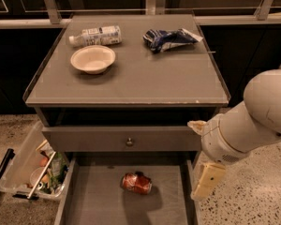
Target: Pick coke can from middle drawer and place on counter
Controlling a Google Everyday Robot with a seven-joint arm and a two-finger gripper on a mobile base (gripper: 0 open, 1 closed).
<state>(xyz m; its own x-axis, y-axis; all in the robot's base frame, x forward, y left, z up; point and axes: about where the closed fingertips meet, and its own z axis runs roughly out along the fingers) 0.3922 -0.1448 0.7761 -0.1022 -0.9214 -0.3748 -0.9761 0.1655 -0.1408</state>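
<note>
The coke can (pixel 136 183) lies on its side, dented, on the flat floor of the middle drawer (pixel 86 205). The drawer stands pulled out, and the can rests about midway between its side walls. Right of the can, just past the drawer's right wall and a little higher, hangs the tool (pixel 207 181) on its white arm. It is well apart from the can, and it is wide open.

Straight above the can is a shut drawer front with a round knob (pixel 129 142), and above that the counter (pixel 145 78). Up and left of the can on the counter are a white bowl (pixel 92 59) and a plastic bottle (pixel 94 35). Up and right of it lies a blue snack bag (pixel 171 38).

The step in hand looks like the reach. Done well, the tool would travel towards the can over the right wall and stay clear of the drawer front above. It would then descend squarely and close across the can's rounded body, not its ends. A dented can may roll if nudged off-centre. The bare counter directly above the can looks the safest place to set it down.
</note>
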